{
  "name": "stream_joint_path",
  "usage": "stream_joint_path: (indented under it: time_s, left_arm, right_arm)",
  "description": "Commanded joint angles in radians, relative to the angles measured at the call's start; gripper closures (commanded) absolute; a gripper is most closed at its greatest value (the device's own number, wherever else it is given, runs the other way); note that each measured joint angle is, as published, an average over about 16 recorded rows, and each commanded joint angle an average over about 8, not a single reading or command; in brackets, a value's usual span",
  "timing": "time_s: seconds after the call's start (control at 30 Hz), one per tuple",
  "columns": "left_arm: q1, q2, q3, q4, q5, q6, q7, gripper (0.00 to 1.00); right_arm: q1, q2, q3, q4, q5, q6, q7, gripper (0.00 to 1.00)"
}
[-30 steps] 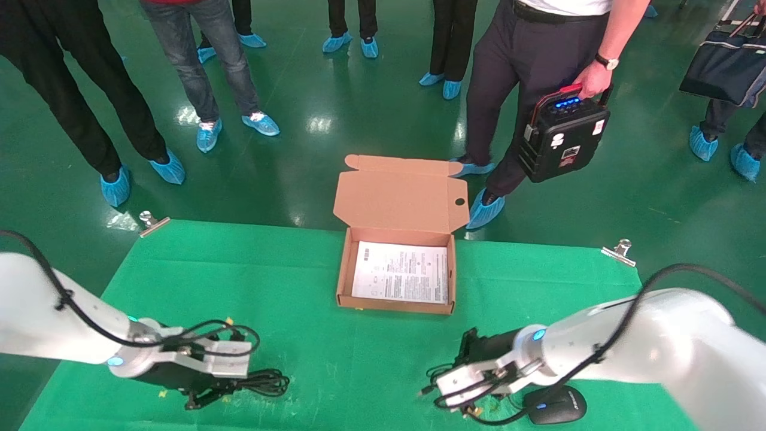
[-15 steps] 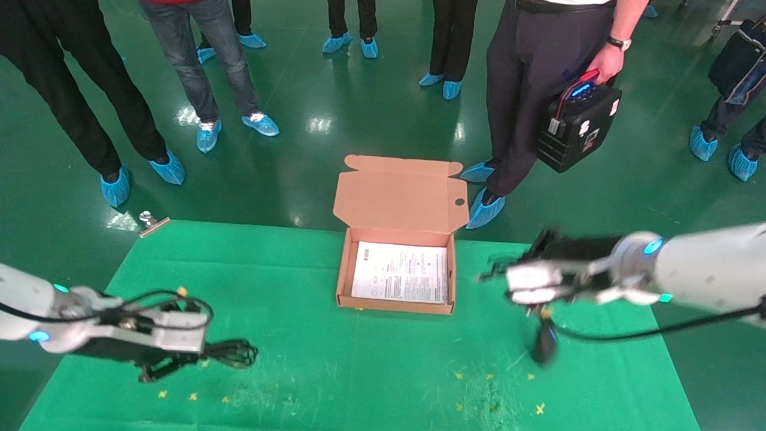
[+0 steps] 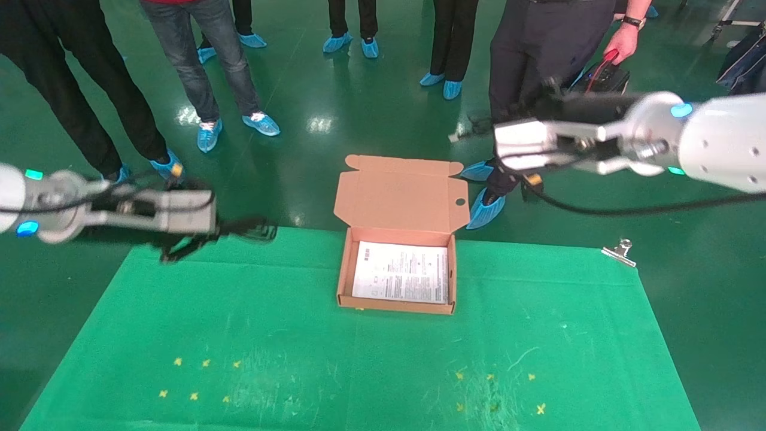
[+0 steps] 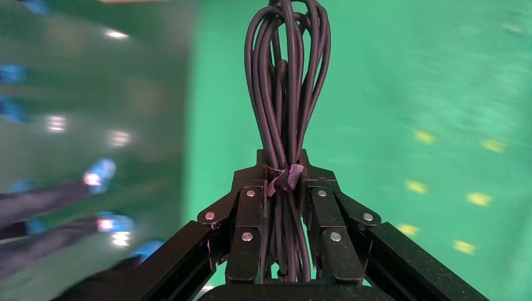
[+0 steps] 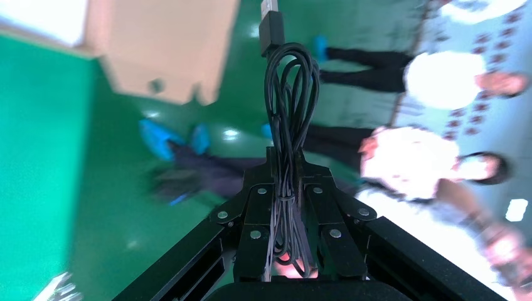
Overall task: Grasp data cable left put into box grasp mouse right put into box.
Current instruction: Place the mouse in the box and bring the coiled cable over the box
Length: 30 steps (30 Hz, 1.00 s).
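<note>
Arms raised, both loaded. Left gripper point(image 4: 285, 188) clamped on bundled black data cable point(image 4: 285, 81), left of shallow tan cardboard box point(image 3: 398, 272). Right gripper point(image 5: 290, 182) pinches thin black mouse cord point(image 5: 290, 94) beyond box; mouse itself unseen. I'd centre cable over box, lower before releasing.

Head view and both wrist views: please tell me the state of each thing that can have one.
box: open, flap lid upright, only a printed sheet inside.
data cable: bundled, held in the air.
mouse cord: coiled, held in the air.
left gripper: jaws shut on the data cable.
right gripper: jaws shut on the mouse cord.
</note>
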Motion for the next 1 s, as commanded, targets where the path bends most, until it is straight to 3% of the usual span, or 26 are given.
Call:
stream_joint_path:
  time_s: [0.03,0.4,0.7,1.0]
  left_arm:
    - [-0.02,0.007,-0.01,-0.004,0.0,-0.019,-0.003,1.0]
    - [-0.107,0.126,-0.038,0.08,0.008,-0.162,0.053,1.0]
    - [-0.161,0.224,-0.049,0.184,0.01,-0.261,0.111,1.0]
    - [-0.186,0.278,-0.058,0.273,-0.009,-0.306,0.166,1.0]
  right_arm:
    - [0.018,-0.012,0.008,-0.002,0.004,0.024,-0.015,1.0]
    - [0.058,-0.169,0.014,-0.123,0.033,0.184,-0.085,1.0]
    - [0.119,-0.327,0.005,-0.333,0.134,0.305,-0.235,1.0]
    - [0.154,-0.382,0.01,-0.452,0.263,0.336,-0.386,1.0]
